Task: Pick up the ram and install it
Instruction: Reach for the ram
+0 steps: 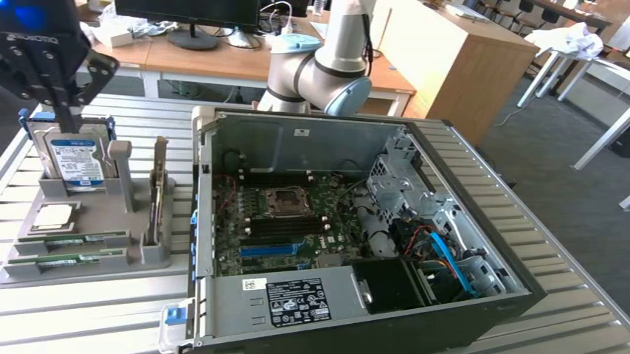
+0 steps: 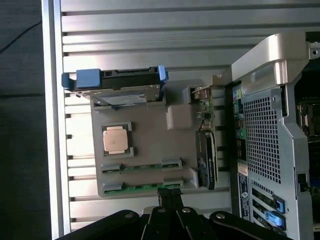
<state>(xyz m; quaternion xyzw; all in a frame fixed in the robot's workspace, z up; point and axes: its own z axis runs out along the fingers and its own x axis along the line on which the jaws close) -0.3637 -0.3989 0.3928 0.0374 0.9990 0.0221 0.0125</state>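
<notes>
Two rams, thin green sticks, stand on their long edges in slots along the front of a grey holder: one ram behind, the other ram in front. In the wrist view they are the inner ram and the outer ram. My black gripper hangs well above the holder at the exterior view's left, over the hard drive, shut with nothing in it. In the wrist view the gripper has its tips over the outer ram's end.
The holder also carries an upright hard drive, a square processor chip and an upright expansion card. To its right lies the open computer case with the motherboard. All rest on a slatted metal table.
</notes>
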